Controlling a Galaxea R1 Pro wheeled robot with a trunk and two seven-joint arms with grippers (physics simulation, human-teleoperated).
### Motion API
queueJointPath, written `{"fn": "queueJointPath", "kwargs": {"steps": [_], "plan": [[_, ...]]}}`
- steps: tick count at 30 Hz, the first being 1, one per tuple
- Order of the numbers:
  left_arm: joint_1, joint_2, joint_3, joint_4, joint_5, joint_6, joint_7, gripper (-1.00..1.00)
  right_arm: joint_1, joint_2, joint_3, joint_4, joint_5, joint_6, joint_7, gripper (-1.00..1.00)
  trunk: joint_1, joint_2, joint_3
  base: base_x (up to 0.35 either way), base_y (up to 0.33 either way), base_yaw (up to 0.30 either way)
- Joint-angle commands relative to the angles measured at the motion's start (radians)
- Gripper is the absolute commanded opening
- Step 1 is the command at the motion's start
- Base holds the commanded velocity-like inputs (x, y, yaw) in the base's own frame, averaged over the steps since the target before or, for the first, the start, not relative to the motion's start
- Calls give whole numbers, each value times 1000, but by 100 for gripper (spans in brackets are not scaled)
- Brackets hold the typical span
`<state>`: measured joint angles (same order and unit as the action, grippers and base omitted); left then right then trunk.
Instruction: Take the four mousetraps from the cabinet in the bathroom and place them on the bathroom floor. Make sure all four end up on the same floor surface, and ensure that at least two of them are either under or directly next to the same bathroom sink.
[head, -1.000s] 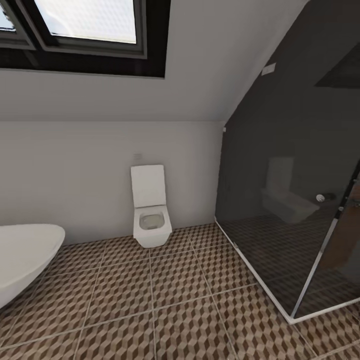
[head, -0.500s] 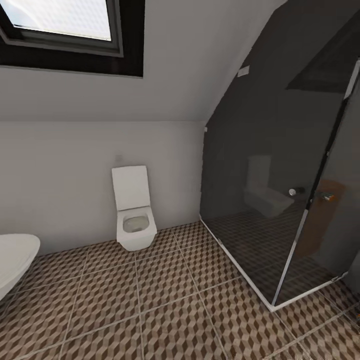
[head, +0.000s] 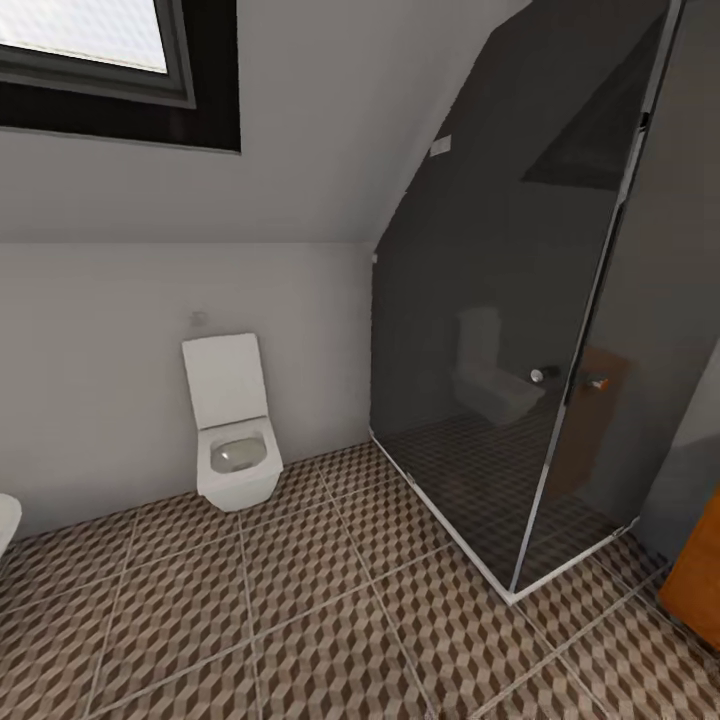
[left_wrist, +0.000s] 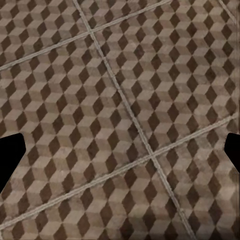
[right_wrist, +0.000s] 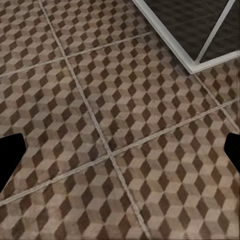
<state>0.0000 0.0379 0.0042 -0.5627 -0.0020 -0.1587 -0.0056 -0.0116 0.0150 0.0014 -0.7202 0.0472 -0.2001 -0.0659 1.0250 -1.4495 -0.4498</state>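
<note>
Cube-patterned brown floor (head: 330, 610) tiles ran from near to the far white wall (head: 120, 400). Dark glass shower (head: 520, 330) stood right; a white toilet (head: 232, 425) faced outward from the wall at far left. An orange cabinet (head: 698, 585) corner showed at near right. Both grippers' fingers (left_wrist: 10, 155) (right_wrist: 10, 155) were spread wide above bare tiles.

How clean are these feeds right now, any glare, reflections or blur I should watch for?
Head view: the dark shower glass mirrors the toilet, so that faint second toilet is a reflection; the window is blown out white; an orange-brown edge is cropped at the frame's right. Both wrist views: evenly lit, slightly soft floor tiles, fingertips as black silhouettes at the sides.
</note>
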Motion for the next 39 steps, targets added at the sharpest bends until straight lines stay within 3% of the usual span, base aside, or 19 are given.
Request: {"fn": "queueJointPath", "kwargs": {"steps": [1, 39], "plan": [[0, 0, 0, 0, 0, -2, -1, 100, -1, 0, 0, 1, 5, -2, -5, 100, 0, -1, -1, 0, 0, -228], [0, 0, 0, 8, 0, -2, -1, 100, -1, 0, 0, 1, 5, -2, -5, 100, 0, -1, -1, 0, 0, -228]]}}
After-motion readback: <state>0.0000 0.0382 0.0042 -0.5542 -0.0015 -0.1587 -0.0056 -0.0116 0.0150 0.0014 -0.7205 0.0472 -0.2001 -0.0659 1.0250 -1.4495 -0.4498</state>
